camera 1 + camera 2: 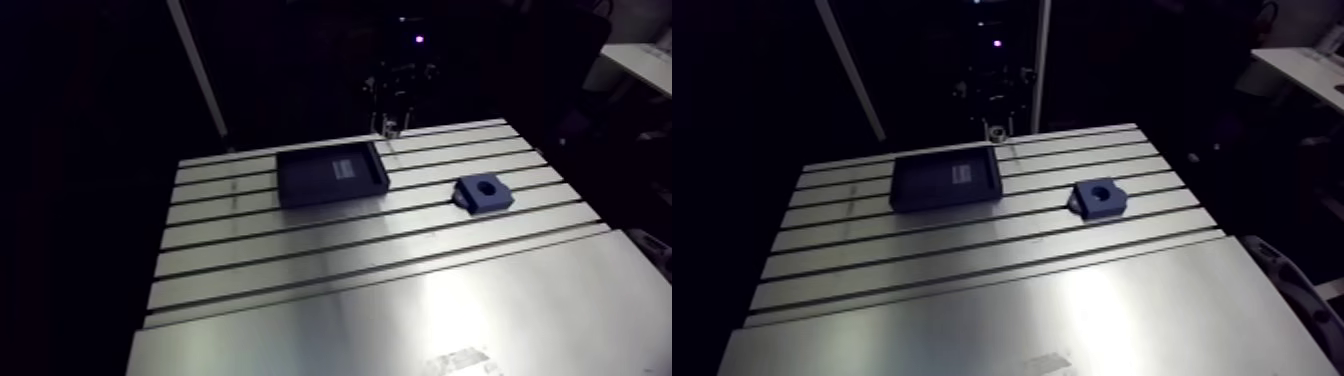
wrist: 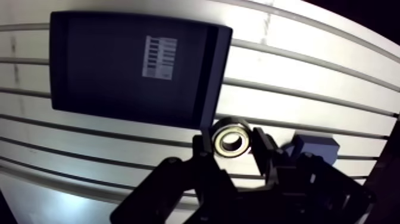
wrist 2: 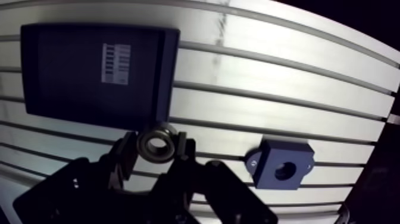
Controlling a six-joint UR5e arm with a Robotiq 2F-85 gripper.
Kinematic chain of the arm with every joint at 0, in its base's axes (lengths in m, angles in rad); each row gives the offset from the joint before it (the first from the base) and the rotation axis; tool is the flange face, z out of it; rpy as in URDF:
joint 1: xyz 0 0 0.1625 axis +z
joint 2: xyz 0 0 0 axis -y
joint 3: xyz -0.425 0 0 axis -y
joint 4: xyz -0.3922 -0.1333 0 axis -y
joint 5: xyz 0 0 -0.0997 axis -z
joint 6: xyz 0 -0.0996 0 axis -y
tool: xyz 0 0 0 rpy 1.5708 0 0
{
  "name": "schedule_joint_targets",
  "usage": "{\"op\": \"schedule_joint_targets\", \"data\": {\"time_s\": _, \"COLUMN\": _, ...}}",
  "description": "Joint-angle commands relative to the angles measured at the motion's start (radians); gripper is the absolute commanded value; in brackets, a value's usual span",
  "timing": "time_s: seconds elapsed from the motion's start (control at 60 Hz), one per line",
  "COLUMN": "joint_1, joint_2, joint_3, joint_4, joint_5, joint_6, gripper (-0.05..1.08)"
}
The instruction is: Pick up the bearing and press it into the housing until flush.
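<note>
A metal ring bearing sits pressed between the two dark fingers of my gripper, which is shut on it and held above the table. In the arm view the gripper hangs near the far edge of the table, beside the tray's far right corner. The blue housing, a block with a round bore, lies on the slotted table to one side of the gripper; in the arm view the housing is right of the tray.
A dark shallow tray with a white label lies ahead of the gripper. The slotted aluminium table stretches toward the near edge.
</note>
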Motion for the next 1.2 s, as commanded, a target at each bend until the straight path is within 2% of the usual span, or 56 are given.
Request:
{"op": "schedule_joint_targets", "data": {"time_s": 0.017, "joint_1": -0.109, "joint_2": -0.071, "joint_3": 0.081, "joint_4": -0.001, "joint_5": -0.023, "joint_6": -0.067, "gripper": 0.62}}
{"op": "schedule_joint_targets", "data": {"time_s": 0.1, "joint_1": -0.141, "joint_2": -0.091, "joint_3": 0.106, "joint_4": -0.007, "joint_5": -0.037, "joint_6": -0.075, "gripper": 0.62}}
{"op": "schedule_joint_targets", "data": {"time_s": 0.2, "joint_1": -0.179, "joint_2": -0.107, "joint_3": 0.129, "joint_4": -0.01, "joint_5": -0.043, "joint_6": -0.077, "gripper": 0.62}}
{"op": "schedule_joint_targets", "data": {"time_s": 0.467, "joint_1": -0.247, "joint_2": -0.129, "joint_3": 0.18, "joint_4": -0.015, "joint_5": -0.044, "joint_6": -0.077, "gripper": 0.62}}
{"op": "schedule_joint_targets", "data": {"time_s": 0.717, "joint_1": -0.3, "joint_2": -0.128, "joint_3": 0.212, "joint_4": -0.076, "joint_5": -0.042, "joint_6": -0.092, "gripper": 0.62}}
{"op": "schedule_joint_targets", "data": {"time_s": 0.9, "joint_1": -0.319, "joint_2": -0.12, "joint_3": 0.225, "joint_4": -0.102, "joint_5": -0.041, "joint_6": -0.092, "gripper": 0.62}}
{"op": "schedule_joint_targets", "data": {"time_s": 1.2, "joint_1": -0.319, "joint_2": -0.087, "joint_3": 0.211, "joint_4": -0.109, "joint_5": -0.041, "joint_6": -0.087, "gripper": 0.62}}
